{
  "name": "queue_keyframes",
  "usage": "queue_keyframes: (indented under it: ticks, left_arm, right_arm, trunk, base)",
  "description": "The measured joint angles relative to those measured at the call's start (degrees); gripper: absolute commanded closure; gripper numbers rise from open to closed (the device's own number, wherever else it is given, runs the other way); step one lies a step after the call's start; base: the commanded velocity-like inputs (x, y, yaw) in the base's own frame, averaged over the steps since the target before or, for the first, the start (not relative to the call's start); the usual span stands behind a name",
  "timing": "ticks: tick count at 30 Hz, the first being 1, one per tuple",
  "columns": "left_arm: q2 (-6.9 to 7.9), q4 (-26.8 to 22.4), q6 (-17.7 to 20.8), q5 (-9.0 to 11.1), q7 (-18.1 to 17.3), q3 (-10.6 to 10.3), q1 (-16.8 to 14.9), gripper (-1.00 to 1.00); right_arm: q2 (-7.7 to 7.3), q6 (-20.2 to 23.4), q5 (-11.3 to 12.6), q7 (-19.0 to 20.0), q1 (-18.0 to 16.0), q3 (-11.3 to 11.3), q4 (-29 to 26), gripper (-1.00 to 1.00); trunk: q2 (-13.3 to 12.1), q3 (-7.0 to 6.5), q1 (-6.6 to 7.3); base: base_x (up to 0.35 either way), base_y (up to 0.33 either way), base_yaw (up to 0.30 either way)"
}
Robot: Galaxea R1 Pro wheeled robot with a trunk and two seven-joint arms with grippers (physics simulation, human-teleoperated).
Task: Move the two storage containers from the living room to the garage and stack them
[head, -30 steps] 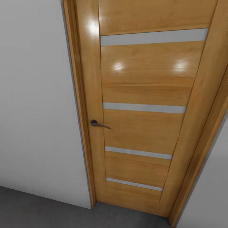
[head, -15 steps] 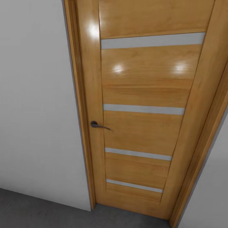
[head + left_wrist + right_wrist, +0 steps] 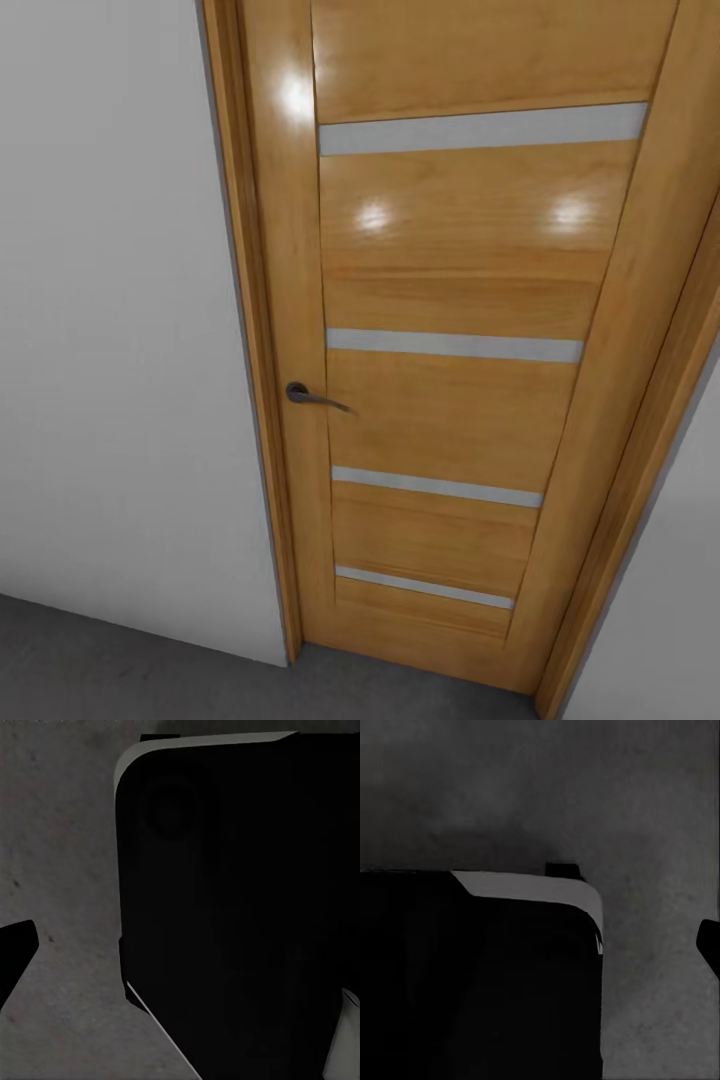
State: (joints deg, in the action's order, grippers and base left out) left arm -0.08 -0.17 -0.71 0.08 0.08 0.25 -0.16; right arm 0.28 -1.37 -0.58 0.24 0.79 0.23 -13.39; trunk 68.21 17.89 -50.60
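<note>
Door (image 3: 450,400): closed, honey-coloured wood with four pale horizontal strips across its panel; it takes up most of the head view, seen from close and from above.
Handle (image 3: 312,395): dark lever on the door's left edge, pointing right.
Frame (image 3: 255,330): same wood, running down both sides of the door.
Wall (image 3: 110,330): plain grey-white, left of the frame; a narrow piece also at the lower right corner.
Floor (image 3: 120,670): dark grey speckled concrete, meeting the wall and the foot of the door; also seen under both wrist cameras.
Base (image 3: 232,907): large black rounded body with a pale edge, above the floor in both wrist views.
Left jaws: a dark finger (image 3: 13,952) tip pokes in at the picture's edge; spread or pressed together, I cannot tell.
Right jaws: one dark finger (image 3: 711,945) tip at the edge; state cannot be told.
Containers: nowhere in these pictures, so their place cannot be told.
</note>
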Motion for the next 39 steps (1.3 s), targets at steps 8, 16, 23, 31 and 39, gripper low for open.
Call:
queue_keyframes:
  ticks: [8, 16, 23, 31, 39]
  left_arm:
    - [0.00, 0.0, 0.0, 0.0, 0.0, 0.0, 0.0, -1.00]
    - [0.00, 0.0, 0.0, 0.0, 0.0, 0.0, 0.0, -1.00]
    - [0.00, 0.0, 0.0, 0.0, 0.0, -0.1, 0.0, -1.00]
    - [0.00, 0.0, 0.0, 0.0, 0.0, 0.0, 0.0, -1.00]
    - [0.00, 0.0, 0.0, 0.0, 0.0, 0.0, 0.0, -1.00]
  right_arm:
    - [0.25, 0.6, -0.2, -0.1, 0.0, 0.6, -22.5, -1.00]
    - [0.37, 6.6, -0.2, -0.8, 0.0, 12.0, -43.5, -1.00]
    - [2.73, 15.7, -2.2, -9.2, 0.0, 15.7, -54.1, -1.00]
    - [4.42, 21.1, -17.1, -13.6, 0.0, 16.1, -57.6, -1.00]
    - [4.85, 23.5, -20.9, -13.8, 0.0, 16.1, -59.3, -1.00]
  trunk:
    - [0.0, -0.01, 0.00]
    - [0.0, 0.00, 0.00]
    - [0.0, 0.00, 0.00]
    - [0.0, 0.00, 0.00]
    - [0.0, 0.00, 0.00]
  base:
    - [0.000, 0.000, 0.000]
    - [0.000, 0.000, 0.000]
    - [0.000, 0.000, 0.000]
    - [0.000, 0.000, 0.000]
    - [0.000, 0.000, 0.000]
